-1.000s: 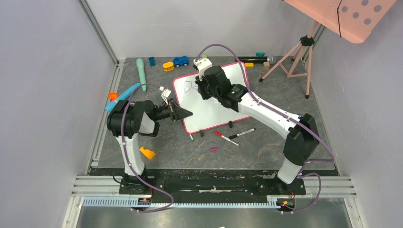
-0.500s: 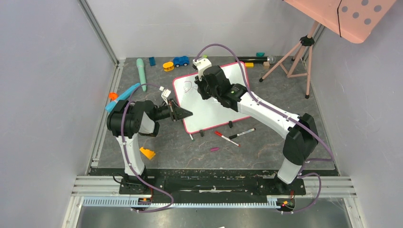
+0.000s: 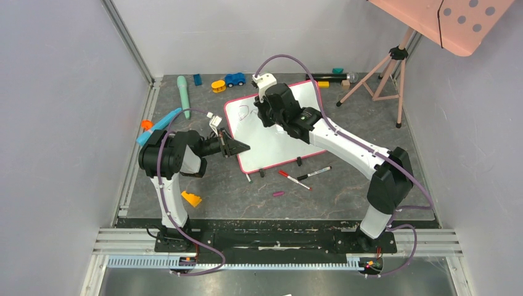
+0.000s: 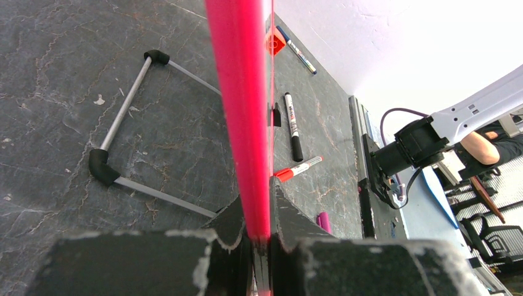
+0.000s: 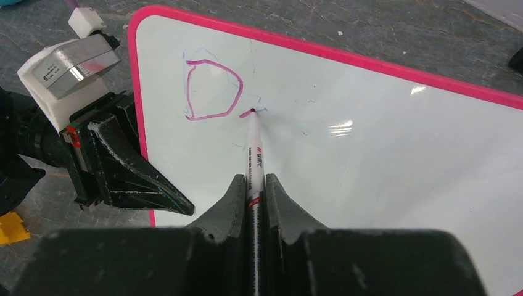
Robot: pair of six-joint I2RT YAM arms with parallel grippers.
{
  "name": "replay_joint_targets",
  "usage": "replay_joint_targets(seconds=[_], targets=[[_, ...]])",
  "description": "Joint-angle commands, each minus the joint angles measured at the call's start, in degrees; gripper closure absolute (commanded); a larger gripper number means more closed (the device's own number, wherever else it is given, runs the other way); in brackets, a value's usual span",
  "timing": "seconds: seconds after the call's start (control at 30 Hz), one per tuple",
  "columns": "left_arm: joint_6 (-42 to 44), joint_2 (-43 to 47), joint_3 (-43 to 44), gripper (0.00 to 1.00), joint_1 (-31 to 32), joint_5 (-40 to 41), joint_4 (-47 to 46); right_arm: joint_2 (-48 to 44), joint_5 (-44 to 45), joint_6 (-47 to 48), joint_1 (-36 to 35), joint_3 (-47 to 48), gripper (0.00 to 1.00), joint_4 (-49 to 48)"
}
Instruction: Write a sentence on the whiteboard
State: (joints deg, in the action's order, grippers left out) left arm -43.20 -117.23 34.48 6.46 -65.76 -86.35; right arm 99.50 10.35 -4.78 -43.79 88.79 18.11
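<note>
The whiteboard (image 3: 271,145), white with a pink-red frame, stands tilted mid-table. My left gripper (image 3: 243,148) is shut on its left edge, which shows as a red bar (image 4: 237,92) between the jaws of that gripper (image 4: 255,197). My right gripper (image 3: 262,117) is over the board's upper left, shut on a white marker (image 5: 253,148) whose tip touches the board (image 5: 370,154). Of the sentence, only a purple "D" (image 5: 213,89) and a short stroke at the marker tip show. The "D" is also in the top view (image 3: 244,111).
A red-capped marker (image 3: 293,179), a black marker (image 3: 314,173) and a purple cap (image 3: 279,193) lie in front of the board. An orange piece (image 3: 192,198) lies near the left arm. Toys line the back edge (image 3: 234,79). A tripod (image 3: 385,74) stands at the back right.
My right gripper has shifted slightly toward the far side with the marker. A short stroke now starts beside the "D". The left arm has not moved.
</note>
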Motion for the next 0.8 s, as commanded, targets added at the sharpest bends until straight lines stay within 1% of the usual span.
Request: replay_joint_targets(seconds=[0.0, 0.2, 0.37, 0.77], targets=[[11.13, -1.82, -1.07, 0.98, -1.31, 2.96, -2.86, -0.67, 1.68, -0.39, 1.13, -1.46, 1.0, -0.22], [11.14, -1.8, -1.06, 0.98, -1.36, 2.98, -2.86, -2.8, 0.23, -0.93, 1.07, -6.15, 1.0, -1.22], [11.2, -1.84, -1.07, 0.98, -1.36, 3.05, -2.86, -3.42, 0.03, -0.95, 1.06, -7.32, 1.0, -1.48], [11.06, -1.86, -1.0, 0.98, -1.36, 2.93, -2.86, -0.58, 1.84, -0.23, 1.16, -1.84, 1.0, -0.54]])
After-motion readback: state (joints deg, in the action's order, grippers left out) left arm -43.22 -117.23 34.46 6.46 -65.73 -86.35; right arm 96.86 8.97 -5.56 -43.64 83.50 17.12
